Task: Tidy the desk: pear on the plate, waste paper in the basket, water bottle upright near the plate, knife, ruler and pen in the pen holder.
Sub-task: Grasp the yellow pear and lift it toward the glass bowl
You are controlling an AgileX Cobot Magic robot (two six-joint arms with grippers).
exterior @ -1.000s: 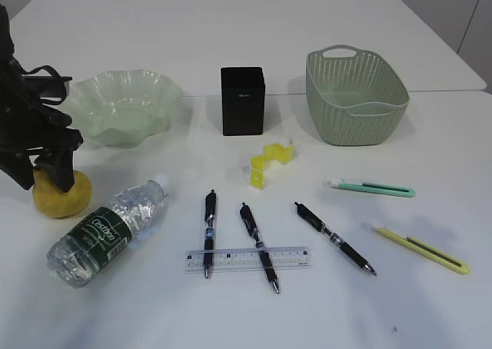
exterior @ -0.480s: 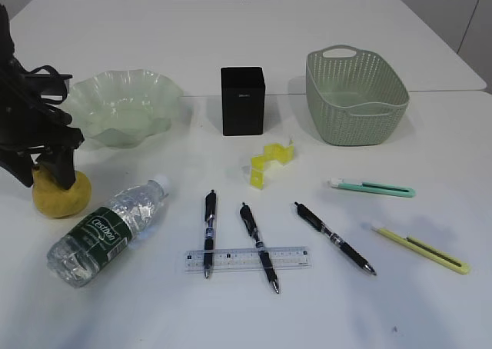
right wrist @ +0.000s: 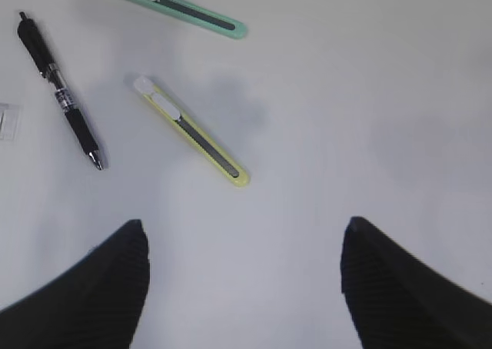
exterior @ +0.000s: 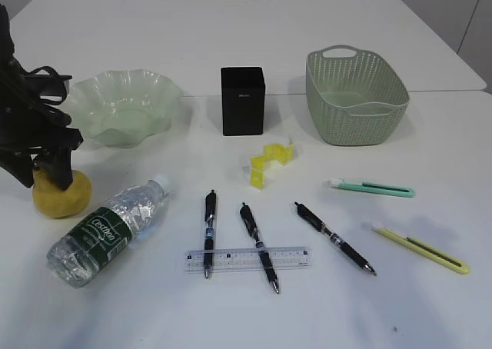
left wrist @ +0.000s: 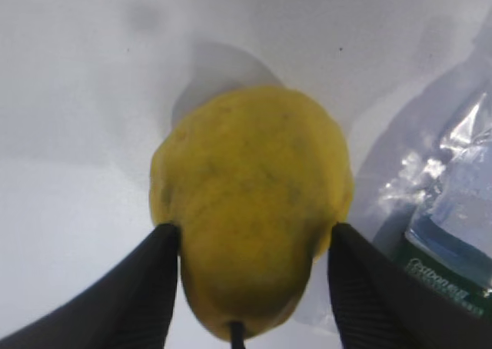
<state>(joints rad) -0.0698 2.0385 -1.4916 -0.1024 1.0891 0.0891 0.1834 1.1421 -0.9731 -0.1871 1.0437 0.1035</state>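
I note my left end effector [left wrist: 246, 245] has closed in slightly since the earlier frame, both fingers now touching the pear [left wrist: 250, 207] resting on the worktop [exterior: 323, 310], so the lift toward the plate [exterior: 123, 103] beyond it looks ready, while the right end effector [right wrist: 246, 245] hangs open, empty.

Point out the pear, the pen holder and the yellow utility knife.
pear [left wrist: 250, 211], left wrist view, middle of its yellow skin between the fingers.
pen holder [exterior: 243, 103], exterior view, centre of its black front wall.
yellow utility knife [right wrist: 196, 134], right wrist view, middle of its handle.
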